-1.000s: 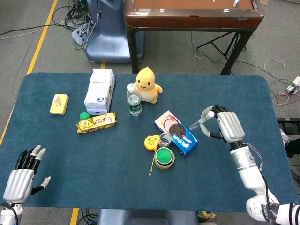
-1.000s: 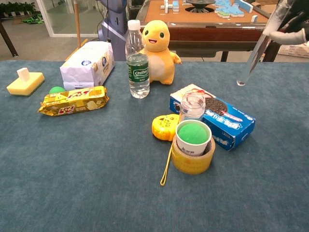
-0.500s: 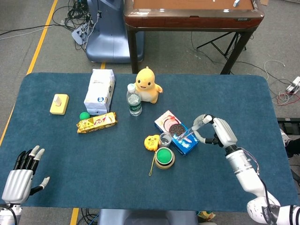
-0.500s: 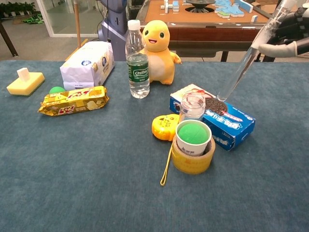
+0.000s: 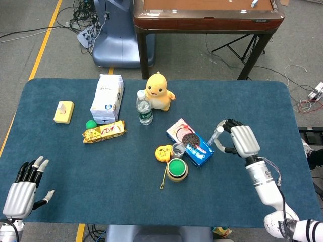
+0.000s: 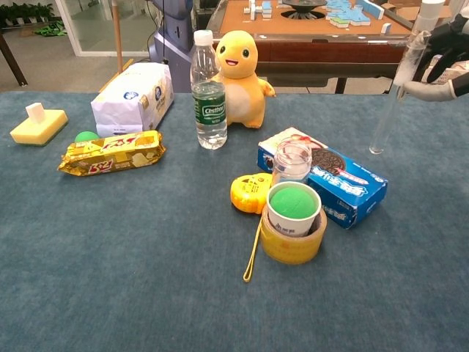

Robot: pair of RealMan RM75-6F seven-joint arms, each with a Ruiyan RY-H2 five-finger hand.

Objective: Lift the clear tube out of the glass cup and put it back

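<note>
My right hand (image 5: 239, 139) (image 6: 445, 60) grips a clear tube (image 6: 396, 95) (image 5: 215, 134) and holds it nearly upright in the air, to the right of the cookie box. The tube's lower end hangs just above the table. The small glass cup (image 5: 177, 149) (image 6: 292, 160) stands empty beside the cookie box, left of the tube. My left hand (image 5: 22, 191) hovers open over the table's near left corner, holding nothing.
A blue cookie box (image 5: 190, 142), a yellow tape measure (image 5: 163, 152) and a green-filled cup on a tape roll (image 5: 177, 169) crowd around the glass cup. Further back stand a water bottle (image 5: 144, 107), a yellow plush toy (image 5: 159, 92), a white bag (image 5: 107, 97) and a snack pack (image 5: 104, 131).
The right hand swung the tube in over the cookie box, tilted toward the glass cup, then drew it back right and stood it more upright. The left hand stayed put.
</note>
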